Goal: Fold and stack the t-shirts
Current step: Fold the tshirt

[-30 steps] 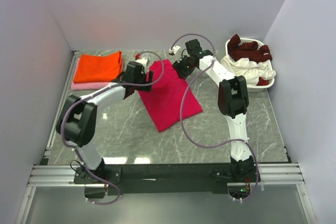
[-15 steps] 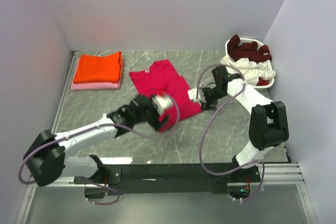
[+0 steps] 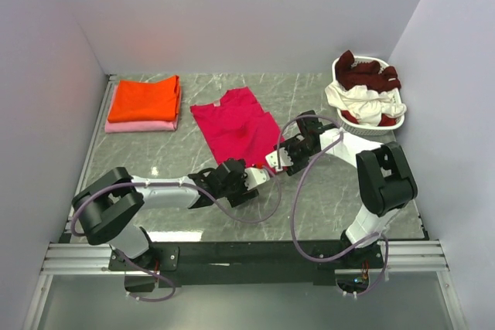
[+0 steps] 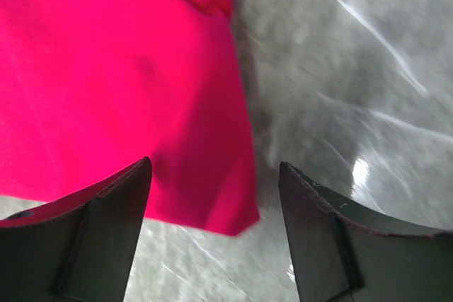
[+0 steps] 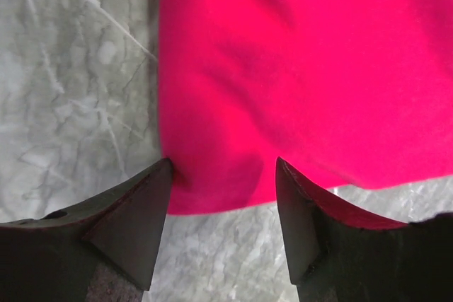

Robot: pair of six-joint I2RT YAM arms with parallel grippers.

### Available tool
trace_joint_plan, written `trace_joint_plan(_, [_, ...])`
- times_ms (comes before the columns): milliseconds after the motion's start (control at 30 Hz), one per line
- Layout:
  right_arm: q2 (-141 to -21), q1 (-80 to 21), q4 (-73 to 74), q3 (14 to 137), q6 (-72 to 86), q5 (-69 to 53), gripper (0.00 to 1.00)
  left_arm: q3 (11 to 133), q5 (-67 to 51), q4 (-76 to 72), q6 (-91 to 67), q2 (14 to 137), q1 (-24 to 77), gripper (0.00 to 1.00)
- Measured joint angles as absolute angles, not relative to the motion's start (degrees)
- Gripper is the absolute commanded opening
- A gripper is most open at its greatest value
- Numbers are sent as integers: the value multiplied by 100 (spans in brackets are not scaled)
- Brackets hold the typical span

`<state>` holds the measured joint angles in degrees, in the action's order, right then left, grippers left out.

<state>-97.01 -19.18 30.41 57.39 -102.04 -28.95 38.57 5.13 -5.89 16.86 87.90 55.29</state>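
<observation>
**Two sets of fingers, both apart, at the crimson shirt's near edge**

Overhead view first: I've got the crimson-pink t-shirt (image 3: 236, 124) lying flat on the grey marbled desk (image 3: 155, 164), right in the middle of the frame and angled so its long side runs from upper left to lower right. Both arms are reaching in low toward its lower edge. The left fingers (image 3: 260, 175) come in from the lower left and the right fingers (image 3: 277, 158) from the right, the two close together at the shirt's two lower corners.

Left wrist camera now: the fingers are apart. The shirt's pointed corner sits in the gap between them at the bottom centre of the frame. One finger is over the cloth, the other over bare desk on the right.

Right wrist camera: these are apart too. The shirt's hem and a rounded corner fill the gap between them, with bare desk to the left. I can't tell from either view whether the tips are touching the cloth.

Elsewhere, upper left of the overhead frame, the orange t-shirt (image 3: 145, 100) lies folded on top of the pale pink t-shirt (image 3: 128, 125). Upper right, the laundry basket (image 3: 396, 120) holds the dark maroon t-shirt (image 3: 363, 73) heaped over the white t-shirt (image 3: 357, 103).
</observation>
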Motion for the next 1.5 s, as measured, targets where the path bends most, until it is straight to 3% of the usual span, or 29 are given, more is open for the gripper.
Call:
trace_joint_plan(133, [-9826, -1944, 2961, 5749, -10090, -2805, 57, 4005, 727, -725, 1730, 8993, 5533, 73])
trace_joint_plan(233, [-9900, -1973, 2963, 5822, -9963, -2749, 42, 4025, 884, -757, 1723, 9041, 5533, 63])
trace_joint_plan(333, [-10005, -1986, 3046, 5924, -9870, -2696, 15, 4023, 1000, -705, 1691, 9052, 5533, 43])
trace_joint_plan(367, [-10038, -1992, 3094, 5968, -9830, -2689, 7, 4014, 1035, -687, 1678, 9052, 5533, 28])
trace_joint_plan(433, [-10066, -2001, 3175, 6045, -9771, -2683, 0, 3986, 1083, -681, 1662, 9050, 5533, 17])
trace_joint_plan(467, [-10066, -2001, 3223, 6071, -9749, -2685, 0, 3953, 1103, -692, 1673, 9043, 5533, 7])
trace_joint_plan(500, [-10066, -2003, 3271, 6088, -9734, -2687, 0, 3911, 1129, -709, 1662, 9024, 5533, 4])
trace_joint_plan(700, [-9762, -2025, 3680, 5826, -9771, -2698, 0, 3669, 781, -493, 1675, 8396, 5546, 1])
trace_joint_plan(967, [-7356, -2049, 5070, 4235, -9574, -2921, 0, 3736, -672, 545, 1645, 7719, 6108, 1])
trace_joint_plan(1133, [-6329, -2086, 5808, 4049, -8976, -3114, 0, 3872, -1179, 1083, 1693, 7666, 6477, 0])
trace_joint_plan(1333, [-6689, -2062, 5990, 5009, -8053, -3098, 0, 4047, -1210, 1267, 1973, 7288, 6075, 0])
trace_joint_plan(1500, [-7900, -1863, 5922, 6678, -7454, -3109, 0, 4545, -1441, 1253, 2410, 7251, 4801, 0])
